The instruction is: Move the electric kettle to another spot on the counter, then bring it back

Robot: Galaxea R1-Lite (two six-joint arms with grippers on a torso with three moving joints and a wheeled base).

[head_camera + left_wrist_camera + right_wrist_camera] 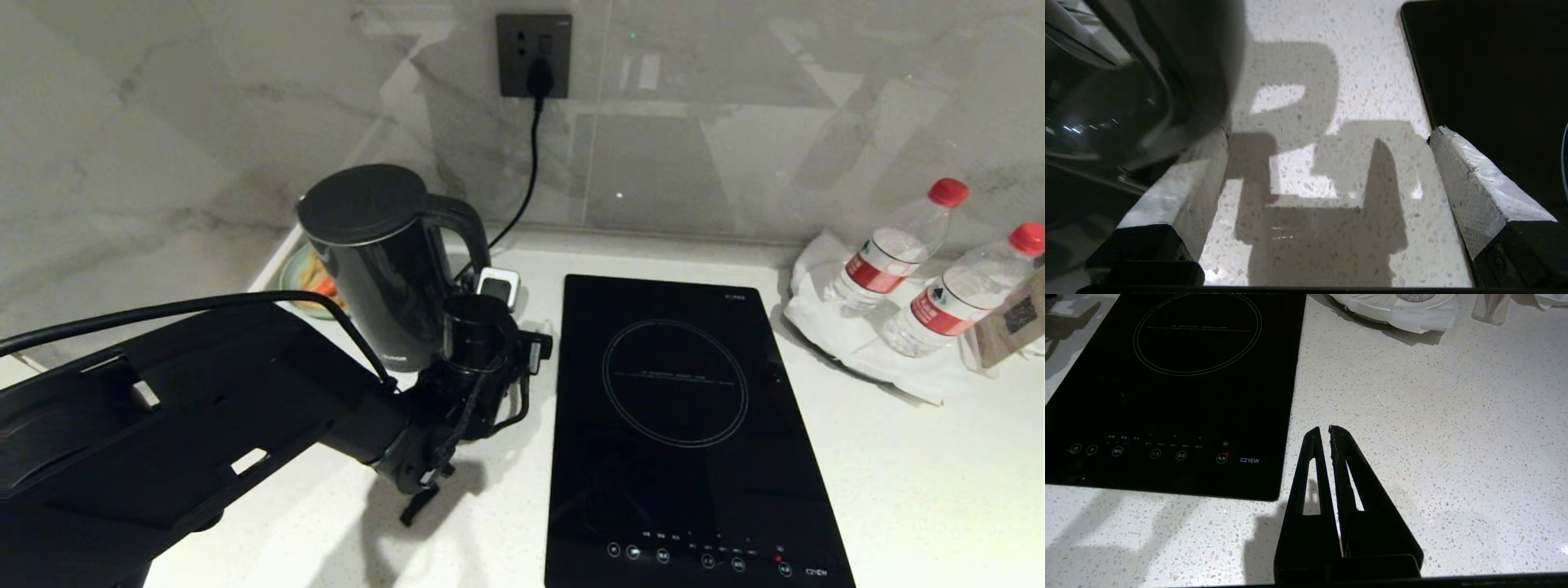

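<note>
- My left gripper [1327, 163] hangs over the white, finely speckled stone counter [898, 457], just beside the glossy black jug-shaped electric kettle [384, 269], on its handle side, and holds nothing.
- In my left wrist view its two white-wrapped fingers [1474, 183] stand wide apart, with only bare counter and shadows between them.
- One of those fingers lies close against the kettle's dark rounded body, which fills the corner of that view; I cannot tell whether they touch.
- The kettle stands upright near the back of the counter, close to the grey marble wall, its flat round lid on and its big loop handle turned toward the black glass induction hob [686, 425].
- The hob lies flat just to the side of my left gripper.
- A black cord [531, 163] runs from the dark wall socket [534, 55] down behind the kettle's handle.
- A small round plate with something orange on it [306, 282] shows behind the kettle.
- Two clear water bottles with red caps [898, 245] lie on white wrapping at the far right of the counter.
- My right gripper [1323, 435] sits over bare counter beside the hob's front corner, its black fingers pressed together on nothing.
</note>
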